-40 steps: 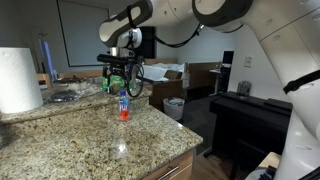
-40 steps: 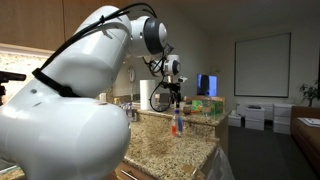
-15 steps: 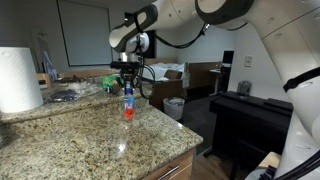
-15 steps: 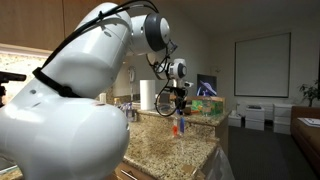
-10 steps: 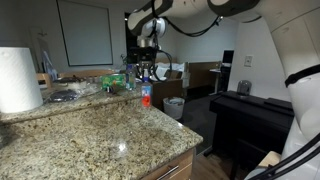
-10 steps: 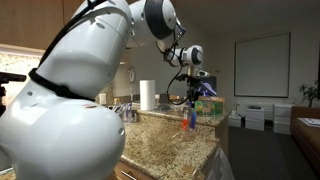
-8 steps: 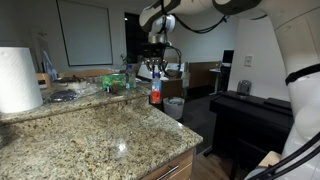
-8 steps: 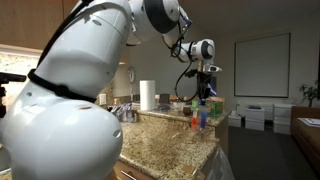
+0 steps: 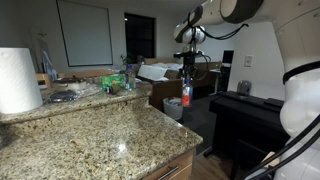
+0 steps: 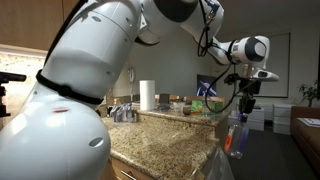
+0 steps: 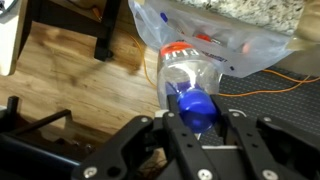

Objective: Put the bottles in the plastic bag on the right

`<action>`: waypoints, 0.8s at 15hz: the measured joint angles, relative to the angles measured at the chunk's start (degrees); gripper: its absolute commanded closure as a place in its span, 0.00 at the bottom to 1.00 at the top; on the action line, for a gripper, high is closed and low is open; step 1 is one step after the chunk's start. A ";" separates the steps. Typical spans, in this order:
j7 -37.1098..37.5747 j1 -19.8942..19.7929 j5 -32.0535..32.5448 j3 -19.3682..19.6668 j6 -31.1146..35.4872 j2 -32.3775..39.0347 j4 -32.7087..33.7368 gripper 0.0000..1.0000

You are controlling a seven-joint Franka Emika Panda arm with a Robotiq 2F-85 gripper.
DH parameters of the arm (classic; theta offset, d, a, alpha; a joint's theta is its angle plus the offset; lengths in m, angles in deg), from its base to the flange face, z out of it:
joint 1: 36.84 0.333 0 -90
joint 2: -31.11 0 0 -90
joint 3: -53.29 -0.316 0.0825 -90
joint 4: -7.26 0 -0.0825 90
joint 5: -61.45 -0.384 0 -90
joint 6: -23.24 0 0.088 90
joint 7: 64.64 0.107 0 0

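My gripper [image 11: 198, 124] held a bottle [image 11: 186, 72] by its blue cap.
My jaws were pinched tight on it, out past the counter [image 9: 100, 130] edge, near the plastic bag [image 11: 236, 40]; the label was too blurry to read.

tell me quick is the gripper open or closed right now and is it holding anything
gripper: closed, holding a bottle by its blue-capped top.

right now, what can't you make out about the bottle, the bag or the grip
- bottle label: too small in both exterior views; the wrist view shows it cap-end on.
- plastic bag: cut off by the wrist view's top edge; contents blurred behind its film.
- gripper contact faces: hidden by the bottle between them in the wrist view.
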 measured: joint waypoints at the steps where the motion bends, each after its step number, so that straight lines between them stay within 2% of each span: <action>1: 1.14 -0.72 -0.90 0.29 0.03 1.04 -1.06 0.89; 6: 9.43 -1.71 -7.58 0.53 0.96 8.27 -4.75 0.90; 12: 17.23 -2.85 -18.27 -0.01 5.30 16.23 -3.69 0.90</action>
